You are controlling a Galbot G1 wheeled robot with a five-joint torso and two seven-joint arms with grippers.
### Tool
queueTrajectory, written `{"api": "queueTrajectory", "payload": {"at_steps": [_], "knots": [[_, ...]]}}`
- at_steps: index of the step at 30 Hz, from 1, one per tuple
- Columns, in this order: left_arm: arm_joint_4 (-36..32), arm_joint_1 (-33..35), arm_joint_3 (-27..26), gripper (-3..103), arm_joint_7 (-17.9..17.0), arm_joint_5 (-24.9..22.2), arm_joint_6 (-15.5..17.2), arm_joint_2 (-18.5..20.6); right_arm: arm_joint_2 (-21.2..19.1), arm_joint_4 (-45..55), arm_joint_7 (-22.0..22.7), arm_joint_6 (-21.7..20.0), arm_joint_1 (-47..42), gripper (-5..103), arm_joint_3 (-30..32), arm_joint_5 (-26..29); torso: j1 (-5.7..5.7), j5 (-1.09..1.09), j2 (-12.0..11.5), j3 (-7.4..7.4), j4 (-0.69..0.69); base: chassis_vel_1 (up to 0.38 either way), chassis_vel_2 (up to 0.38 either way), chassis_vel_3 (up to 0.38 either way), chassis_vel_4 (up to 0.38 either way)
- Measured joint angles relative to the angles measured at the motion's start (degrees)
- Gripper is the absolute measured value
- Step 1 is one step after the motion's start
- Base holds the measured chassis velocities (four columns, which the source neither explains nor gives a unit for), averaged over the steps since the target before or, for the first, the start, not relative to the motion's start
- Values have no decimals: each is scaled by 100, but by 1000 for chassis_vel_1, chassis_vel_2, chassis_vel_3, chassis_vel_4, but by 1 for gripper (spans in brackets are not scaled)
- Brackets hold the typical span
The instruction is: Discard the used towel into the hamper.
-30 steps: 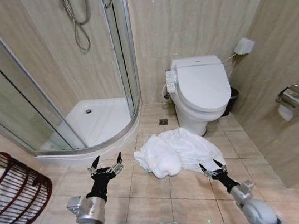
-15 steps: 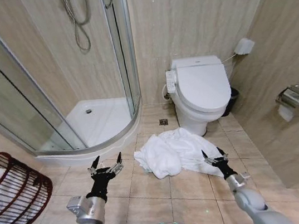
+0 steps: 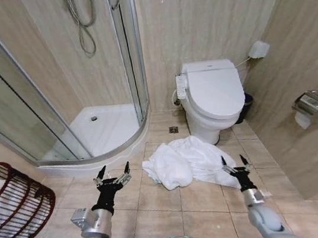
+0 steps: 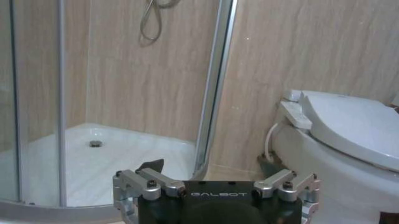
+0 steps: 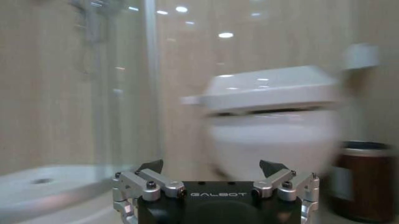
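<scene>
The floor [image 3: 160, 205] is of beige tiles. On it a white crumpled towel [image 3: 183, 161] lies in front of the toilet [image 3: 213, 99]. The hamper [image 3: 13, 206] stands on the floor at the left, well apart from the towel.

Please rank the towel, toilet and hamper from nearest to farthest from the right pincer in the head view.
From the right pincer:
1. Towel, crumpled on the floor, just to its left.
2. Toilet, ahead against the wall.
3. Hamper, far left.
</scene>
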Motion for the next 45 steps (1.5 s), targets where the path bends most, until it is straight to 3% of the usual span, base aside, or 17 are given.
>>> {"api": "queueTrajectory", "payload": {"at_steps": [6, 12, 15, 18, 19, 23, 26, 29, 32, 34, 45], "knots": [[0, 0, 0, 100, 0, 0, 0, 0, 535, 8, -871, -147, 458, 100, -587, -523, 1, 1, 4, 3, 2, 0, 0, 0, 0], [0, 0, 0, 100, 0, 0, 0, 0, 683, -300, -942, -204, 508, 100, -874, -591, 2, 1, 6, 5, 0, 0, 0, 0, 0], [0, 0, 0, 100, 0, 0, 0, 0, 548, -496, -961, -282, 512, 100, -987, -426, 2, 3, 7, 6, 0, 0, 0, 0, 0], [0, 0, 0, 100, 0, 0, 0, 0, 10, -731, -1264, -708, 678, 100, -1098, 432, 2, 2, 8, 7, -1, 0, 0, 0, 0], [0, 0, 0, 100, 0, 0, 0, 0, 10, -731, -1264, -708, 678, 100, -1098, 432, 2, 2, 8, 7, -1, 0, 0, 0, 0], [0, 0, 0, 100, 0, 0, 0, 0, -696, -1163, -1799, -1277, 982, 100, -1168, 1667, 3, 1, 11, 8, -1, 0, 0, 0, 0], [0, 0, 0, 100, 0, 0, 0, 0, -913, -1516, -2060, -1298, 1150, 100, -1211, 1921, 3, 1, 11, 9, -1, 0, 0, 0, 0], [0, 0, 0, 100, 0, 0, 0, 0, -909, -1748, -2037, -1008, 1274, 100, -1212, 1784, 3, 2, 11, 9, -1, 0, 0, 0, 0], [0, 0, 0, 100, 0, 0, 0, 0, -714, -1850, -1587, -622, 1374, 100, -1160, 1440, 3, 3, 11, 9, 1, 0, 0, 0, 0], [0, 0, 0, 100, 0, 0, 0, 0, -633, -1723, -1387, -723, 1330, 100, -1151, 1370, 3, 1, 12, 10, 0, 0, 0, 0, 0], [0, 0, 0, 100, 0, 0, 0, 0, -576, -1419, -1223, -1048, 1178, 100, -1131, 1075, 3, 1, 13, 10, 0, 0, 0, 0, 0]]}}
